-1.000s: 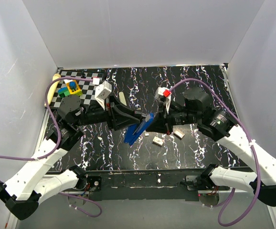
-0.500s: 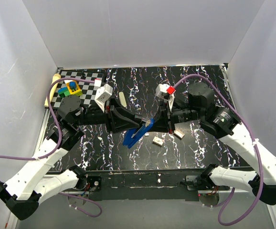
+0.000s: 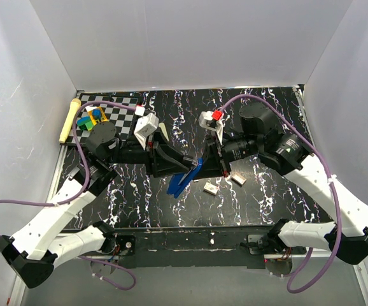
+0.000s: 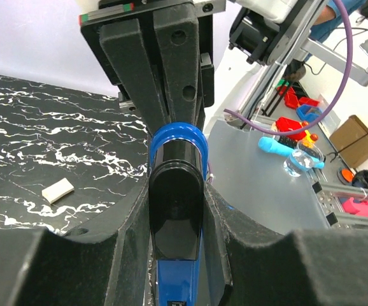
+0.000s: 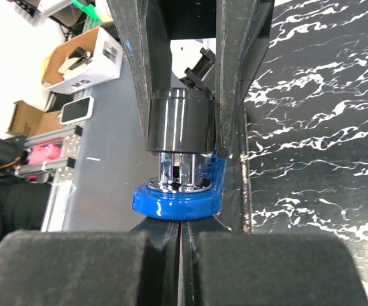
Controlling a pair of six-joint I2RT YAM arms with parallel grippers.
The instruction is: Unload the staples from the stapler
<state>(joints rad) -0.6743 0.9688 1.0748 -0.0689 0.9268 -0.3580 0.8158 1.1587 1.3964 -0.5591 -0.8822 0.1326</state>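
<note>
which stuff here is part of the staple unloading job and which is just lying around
In the job: stapler, left gripper, right gripper, both shut on it.
Lying about: cream stick, toy blocks, checkered mat, small pale pieces, which I cannot identify.

Plain white walls [image 3: 190,44] box in a black tabletop [image 3: 267,108] veined white like marble, a checkerboard mat [image 3: 121,115] at its far left corner, and beyond stands what seems a grey workbench [image 4: 260,191] with cardboard boxes [image 5: 82,60].
</note>
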